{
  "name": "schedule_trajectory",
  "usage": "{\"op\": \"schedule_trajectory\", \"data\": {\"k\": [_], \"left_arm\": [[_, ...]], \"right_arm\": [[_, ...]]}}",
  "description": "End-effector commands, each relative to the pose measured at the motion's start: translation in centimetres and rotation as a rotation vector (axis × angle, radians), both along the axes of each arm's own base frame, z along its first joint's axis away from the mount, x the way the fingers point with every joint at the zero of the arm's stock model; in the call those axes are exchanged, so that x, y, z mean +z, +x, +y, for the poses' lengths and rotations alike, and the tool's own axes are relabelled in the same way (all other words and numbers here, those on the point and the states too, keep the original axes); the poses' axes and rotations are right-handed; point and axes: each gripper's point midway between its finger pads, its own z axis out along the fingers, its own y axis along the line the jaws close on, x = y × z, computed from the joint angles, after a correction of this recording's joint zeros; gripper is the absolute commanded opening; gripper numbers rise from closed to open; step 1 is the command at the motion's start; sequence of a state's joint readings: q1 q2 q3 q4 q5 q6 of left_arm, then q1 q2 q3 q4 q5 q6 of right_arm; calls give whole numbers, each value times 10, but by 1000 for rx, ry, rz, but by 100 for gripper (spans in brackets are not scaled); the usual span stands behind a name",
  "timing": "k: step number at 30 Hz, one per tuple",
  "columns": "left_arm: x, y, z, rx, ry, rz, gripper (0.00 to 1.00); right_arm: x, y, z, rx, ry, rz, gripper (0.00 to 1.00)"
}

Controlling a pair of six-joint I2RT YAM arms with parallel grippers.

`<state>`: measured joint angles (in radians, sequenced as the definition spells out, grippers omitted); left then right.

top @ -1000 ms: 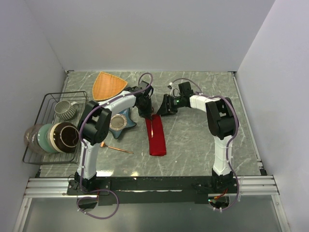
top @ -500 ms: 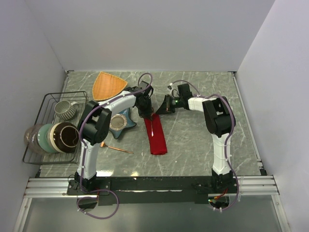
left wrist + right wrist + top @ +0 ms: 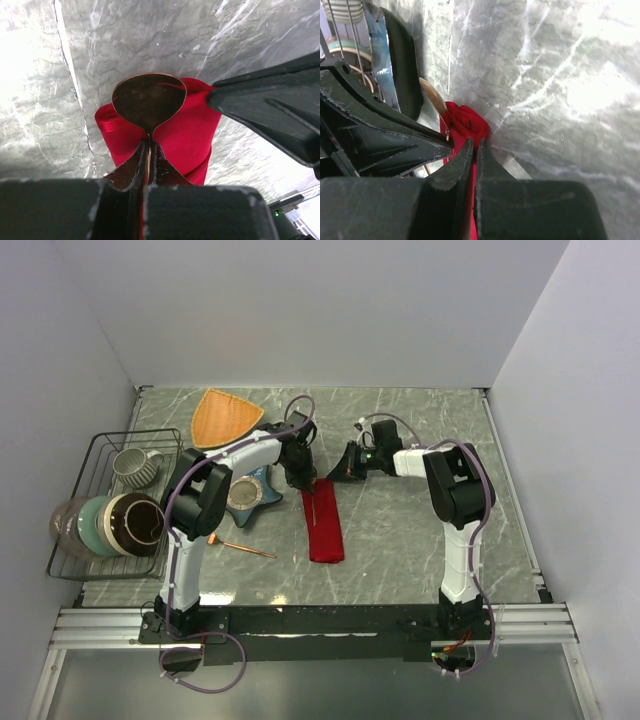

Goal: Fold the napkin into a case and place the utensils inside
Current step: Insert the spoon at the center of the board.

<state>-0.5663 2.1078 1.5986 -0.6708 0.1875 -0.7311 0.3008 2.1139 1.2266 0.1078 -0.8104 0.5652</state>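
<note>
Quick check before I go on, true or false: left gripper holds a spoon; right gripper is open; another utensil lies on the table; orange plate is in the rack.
The left gripper is shut on the copper spoon, by its handle. True.
The right gripper is open. False: it is shut, pinching the red napkin at its far end.
Another copper utensil lies on the table beside the left arm. True.
The orange triangular plate sits in the wire rack. False: it lies on the table, outside the rack.
</note>
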Motion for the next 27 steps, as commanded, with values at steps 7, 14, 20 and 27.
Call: {"op": "schedule_trajectory", "data": {"k": [7,14,20,27], "left_arm": [[19,-15,-8,-1,-47,11,1],[17,-28,-11,-16,-60,31,1],[15,-37,-15,-36,-67,40,1],[14,-42,-19,-53,-76,46,1]], "right_arm": [[28,11,-13,-124,-35,-111,0],[26,16,-20,-167,-71,-138,0],[22,11,-21,-167,-73,-133,0],[20,6,-22,-168,-67,-130,0]]}}
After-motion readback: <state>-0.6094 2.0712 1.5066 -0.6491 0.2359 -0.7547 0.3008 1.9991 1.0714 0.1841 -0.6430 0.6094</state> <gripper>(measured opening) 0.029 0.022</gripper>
